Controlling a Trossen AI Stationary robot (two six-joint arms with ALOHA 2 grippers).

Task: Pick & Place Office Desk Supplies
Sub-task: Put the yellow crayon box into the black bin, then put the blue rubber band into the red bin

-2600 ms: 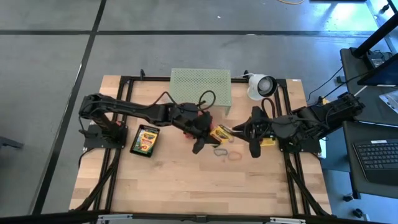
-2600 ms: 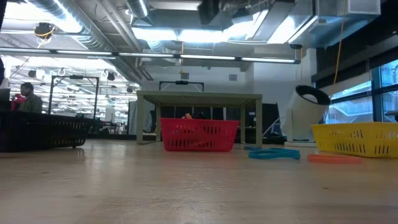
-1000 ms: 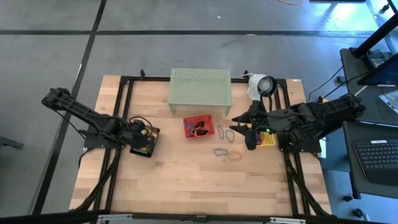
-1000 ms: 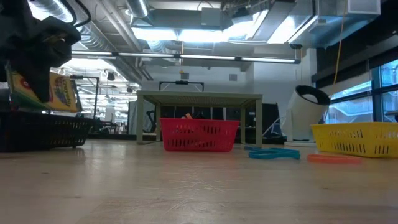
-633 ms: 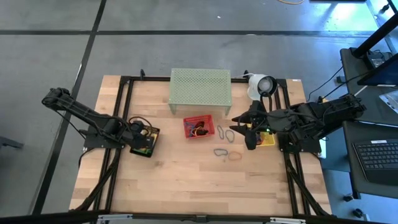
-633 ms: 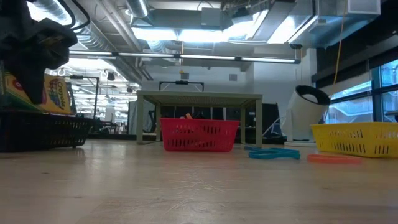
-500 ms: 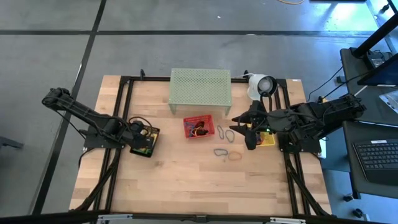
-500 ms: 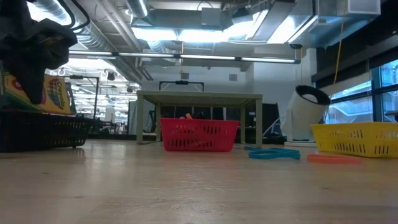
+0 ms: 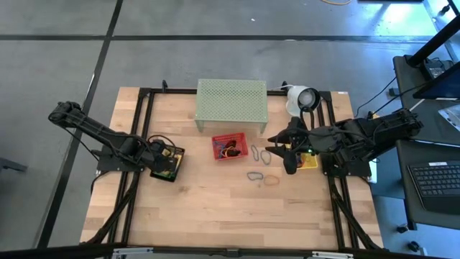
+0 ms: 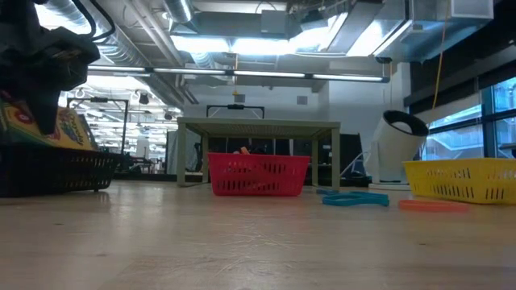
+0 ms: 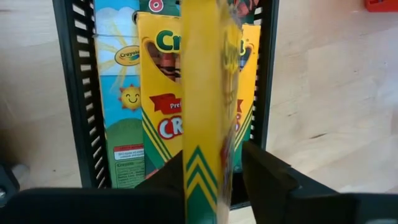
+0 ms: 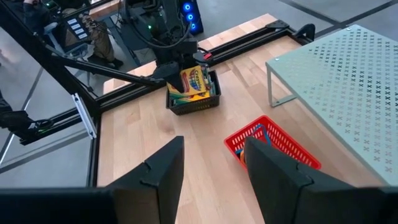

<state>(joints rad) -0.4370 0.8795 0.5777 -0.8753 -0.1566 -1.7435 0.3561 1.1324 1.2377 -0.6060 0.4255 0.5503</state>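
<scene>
Two dark fingers (image 11: pixel 267 180) of the left gripper (image 9: pixel 164 153) stand on either side of a yellow-and-green crayon box (image 11: pixel 208 112) seen edge-on in the left wrist view; whether they are pressing it or have let go cannot be told from here. That box stands upright over a black slotted plastic basket (image 9: pixel 177 166) at the left side of the wooden desk (image 9: pixel 215 208), and more flat crayon boxes (image 11: pixel 124 99) lie face up inside the basket (one shows a sun and a green hill).

On the other side, the right gripper (image 9: pixel 284 152) hangs above the desk with its fingers (image 12: pixel 165 168) apart and nothing between them. Just beside it, on the desk surface, lie thin rubber-band loops (image 9: pixel 256 175), pale ones and an orange one (image 9: pixel 271 180). A small red plastic basket (image 9: pixel 231 146) sits near the middle of the desk, with dark and orange bits inside. Behind it stands a pale green mesh metal stand (image 9: pixel 231 103), and a white round device (image 9: pixel 302 98) sits at the desk's far right corner. A yellow basket (image 10: pixel 461 179) shows at the right in the low view.
</scene>
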